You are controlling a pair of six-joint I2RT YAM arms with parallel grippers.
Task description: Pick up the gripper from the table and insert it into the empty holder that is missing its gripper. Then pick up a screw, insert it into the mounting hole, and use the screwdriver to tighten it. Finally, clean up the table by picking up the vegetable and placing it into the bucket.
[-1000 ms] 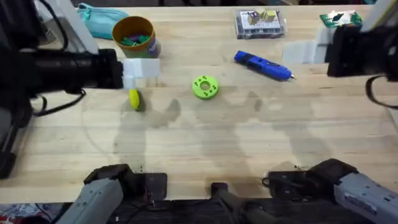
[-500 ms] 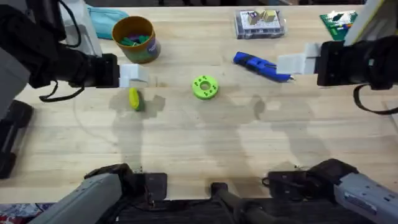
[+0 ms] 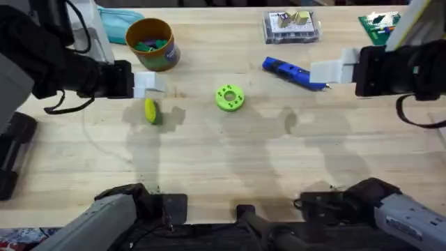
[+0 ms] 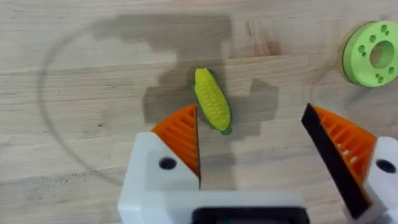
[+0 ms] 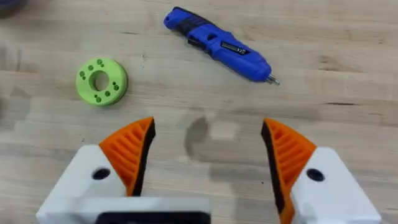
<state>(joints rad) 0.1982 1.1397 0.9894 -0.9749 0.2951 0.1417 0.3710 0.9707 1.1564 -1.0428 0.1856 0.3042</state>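
The vegetable (image 3: 150, 111), a small yellow corn cob with a green end, lies on the table left of centre. My left gripper (image 3: 155, 84) hovers just behind and above it, open. In the left wrist view the vegetable (image 4: 211, 99) lies just ahead of one orange pad (image 4: 180, 134), off the middle of my left gripper (image 4: 255, 140). The bucket (image 3: 150, 43) stands at the back left with small items inside. The blue screwdriver (image 3: 293, 73) lies at the back right. My right gripper (image 3: 326, 71) is open beside its tip, and the screwdriver (image 5: 217, 45) lies ahead of my right gripper (image 5: 208, 149). The loose gripper and holder are out of view.
A lime-green ring with holes (image 3: 230, 97) lies mid-table, also seen as the ring (image 4: 372, 53) and the ring (image 5: 101, 81) in the wrist views. At the back are a teal pouch (image 3: 115, 19), a clear parts box (image 3: 291, 26) and a green board (image 3: 380, 21). Both arm bases sit at the front edge.
Over the last second the left arm drew back left and lowered towards the vegetable, and the right gripper moved in towards the screwdriver tip. Nothing has shifted in the last half second.
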